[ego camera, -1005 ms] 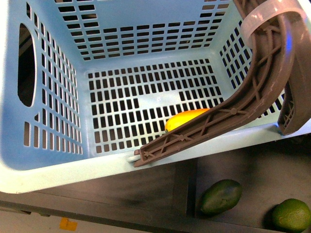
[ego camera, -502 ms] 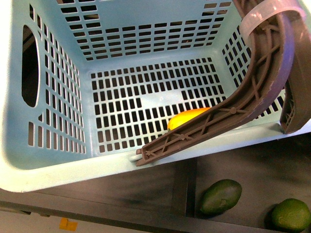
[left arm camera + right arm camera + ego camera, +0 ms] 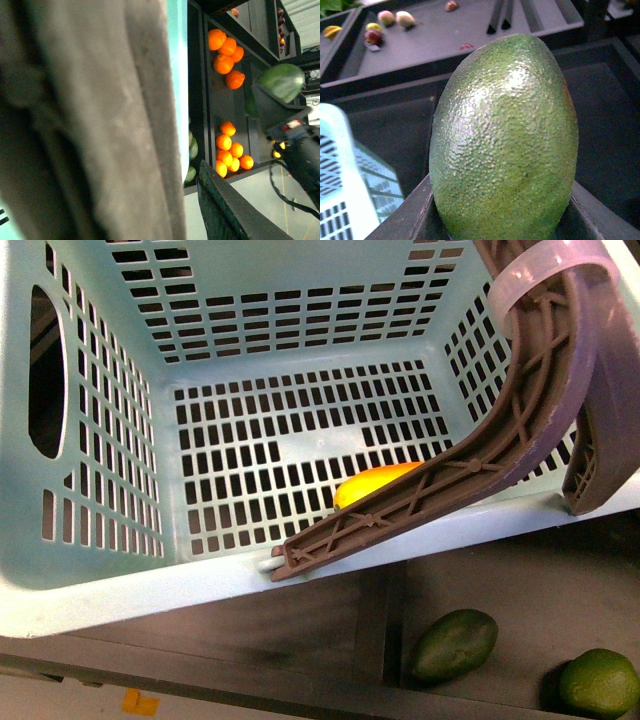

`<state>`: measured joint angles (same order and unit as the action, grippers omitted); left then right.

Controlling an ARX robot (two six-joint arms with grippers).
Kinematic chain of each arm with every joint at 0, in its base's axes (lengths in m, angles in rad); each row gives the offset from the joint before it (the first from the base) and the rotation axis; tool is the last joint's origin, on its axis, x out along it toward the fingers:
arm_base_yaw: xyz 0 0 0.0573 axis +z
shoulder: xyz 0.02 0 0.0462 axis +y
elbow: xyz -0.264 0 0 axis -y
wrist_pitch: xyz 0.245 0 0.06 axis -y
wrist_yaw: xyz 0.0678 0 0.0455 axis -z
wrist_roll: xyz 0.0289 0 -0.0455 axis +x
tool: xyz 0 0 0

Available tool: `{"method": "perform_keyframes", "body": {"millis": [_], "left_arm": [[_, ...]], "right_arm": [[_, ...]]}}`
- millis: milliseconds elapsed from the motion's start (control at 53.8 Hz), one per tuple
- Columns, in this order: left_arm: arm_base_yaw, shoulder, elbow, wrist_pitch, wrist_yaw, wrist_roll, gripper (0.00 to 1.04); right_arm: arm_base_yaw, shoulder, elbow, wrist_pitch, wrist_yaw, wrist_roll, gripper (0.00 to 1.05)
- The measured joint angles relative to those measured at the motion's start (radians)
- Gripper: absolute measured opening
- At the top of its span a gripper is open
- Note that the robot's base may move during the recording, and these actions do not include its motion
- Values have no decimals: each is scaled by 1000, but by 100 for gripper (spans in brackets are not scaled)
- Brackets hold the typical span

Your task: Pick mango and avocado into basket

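Right gripper (image 3: 273, 97): a dark grey, wedge-shaped finger (image 3: 270, 107) on a black, boxy body, with a small red-and-white mark where the two meet. A thin black cable (image 3: 282, 195) loops loosely beneath the black arm. Seen close up, its fingers (image 3: 405, 222) are ridged, rough charcoal pads. Left gripper (image 3: 212, 200): one finger shows, a dark slab with a rough, greenish-black face. The other is too blurred to tell.
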<state>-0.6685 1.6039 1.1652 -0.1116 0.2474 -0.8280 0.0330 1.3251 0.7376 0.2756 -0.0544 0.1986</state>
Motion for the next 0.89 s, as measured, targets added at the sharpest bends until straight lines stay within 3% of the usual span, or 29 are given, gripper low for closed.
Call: {"method": "perform_keyframes", "body": {"millis": [391, 521, 670, 893], "left_arm": [[0, 0, 0, 0, 5, 0, 28], [0, 0, 0, 0, 7, -1, 28], [0, 0, 0, 0, 7, -1, 28], [0, 0, 0, 0, -1, -3, 28]], "right_arm": [[316, 107, 119, 19, 92, 61, 49], [375, 168, 141, 25, 113, 79, 49], [411, 203, 146, 27, 111, 98, 74], [425, 207, 150, 25, 138, 116, 98]]}}
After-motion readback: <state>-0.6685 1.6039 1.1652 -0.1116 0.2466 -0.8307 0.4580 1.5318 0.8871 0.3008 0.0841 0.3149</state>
